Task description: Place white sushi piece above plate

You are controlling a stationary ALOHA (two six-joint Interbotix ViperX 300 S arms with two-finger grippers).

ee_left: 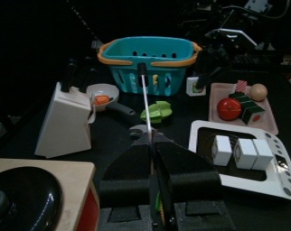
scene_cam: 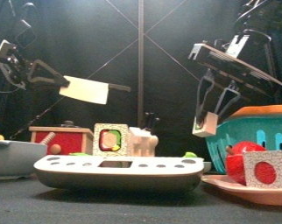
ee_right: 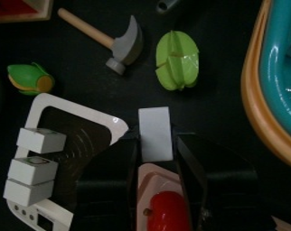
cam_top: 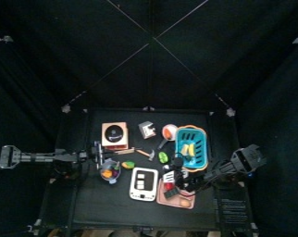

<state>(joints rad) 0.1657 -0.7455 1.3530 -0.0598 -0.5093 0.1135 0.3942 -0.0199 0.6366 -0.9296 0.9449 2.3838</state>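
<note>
Black curtains [cam_top: 149,37] close in the small table [cam_top: 83,199], which is crowded from middle to right edge.

On the left, my left gripper [ee_left: 149,140] hangs over the table's left side with its jaws drawn together on a white toy cleaver. The cleaver [ee_left: 66,122] is in the air, held up by that grip. Near the back edge sits a wooden toy stove [cam_top: 115,132] with a black round thing on it. Toward the front edge lies the white tray [ee_right: 45,149] with its small white blocks.

Further right come a toy hammer [ee_right: 117,45] and a green cut vegetable [ee_right: 178,59]. The pink plate [ee_left: 263,122] follows, already carrying a tomato [ee_left: 230,108]. The blue basket [ee_left: 145,63] stands behind it.

My right gripper [ee_right: 158,144] hangs above this cluster, jaws clamped on the white sushi piece [ee_right: 154,126]. The piece is in the air, over the strip of bare table just past the plate's back rim.

The risk, as I judge it, is how narrow that strip is. The white tray crowds one side and the basket rim the other, with the vegetable just beyond. Lowering off-line could knock the basket or tray. Letting go too high could bounce the piece onto the plate or against the tomato.
</note>
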